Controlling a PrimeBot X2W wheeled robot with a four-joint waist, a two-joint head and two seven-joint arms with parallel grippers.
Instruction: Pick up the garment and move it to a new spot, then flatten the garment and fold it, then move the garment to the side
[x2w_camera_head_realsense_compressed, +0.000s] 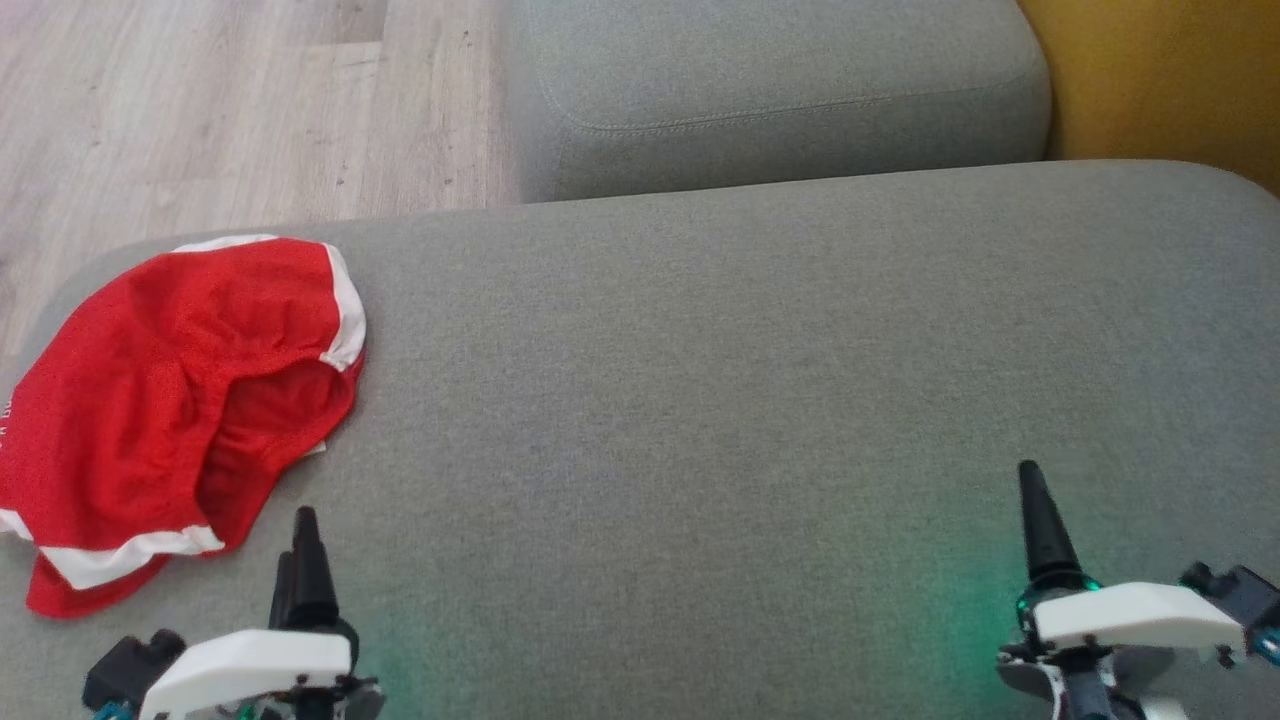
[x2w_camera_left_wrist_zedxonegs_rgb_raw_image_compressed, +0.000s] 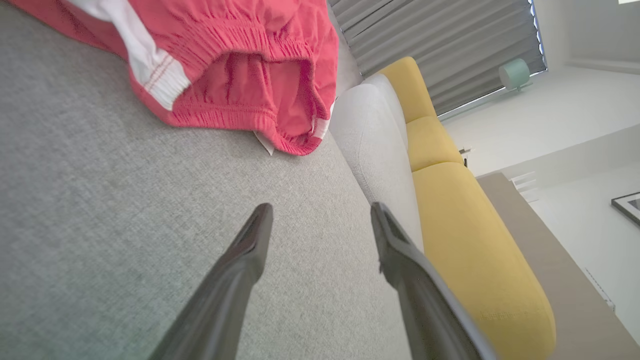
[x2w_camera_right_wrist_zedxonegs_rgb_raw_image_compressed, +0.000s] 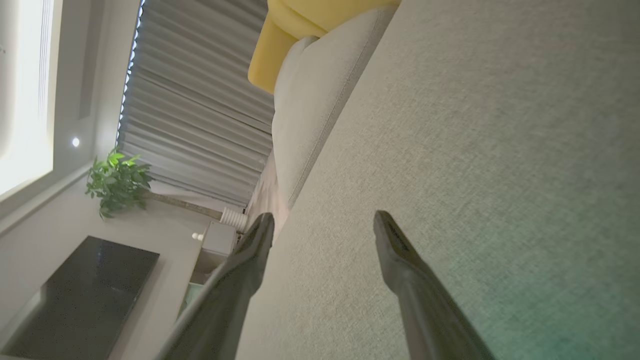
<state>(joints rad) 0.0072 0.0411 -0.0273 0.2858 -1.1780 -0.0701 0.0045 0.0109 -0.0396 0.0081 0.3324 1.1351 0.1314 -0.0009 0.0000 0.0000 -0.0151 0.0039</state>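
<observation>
Shorts (x2w_camera_head_realsense_compressed: 150, 400), red and crumpled, lie at the left end of the sofa seat (x2w_camera_head_realsense_compressed: 700, 400), just ahead and left of the left claw (x2w_camera_head_realsense_compressed: 300, 545), which gapes empty, while the right claw (x2w_camera_head_realsense_compressed: 1040, 520), likewise parted and empty, is well apart

1. The left gripper (x2w_camera_head_realsense_compressed: 300, 535) has long, dark, tapering fingers (x2w_camera_left_wrist_zedxonegs_rgb_raw_image_compressed: 247, 260) rising from a smooth white shell (x2w_camera_head_realsense_compressed: 250, 665).
2. Small dark screws dot that shell's lower edge, and a black blocky part (x2w_camera_head_realsense_compressed: 130, 670) sits at its outer side.
3. The right gripper (x2w_camera_head_realsense_compressed: 1035, 500) looks alike: a black cone-shaped finger, a white cover (x2w_camera_head_realsense_compressed: 1130, 612), dark screws, and a teal-green glow at the finger's base.
4. Up close, the fingers look matte grey-black with flat inner faces.
</observation>
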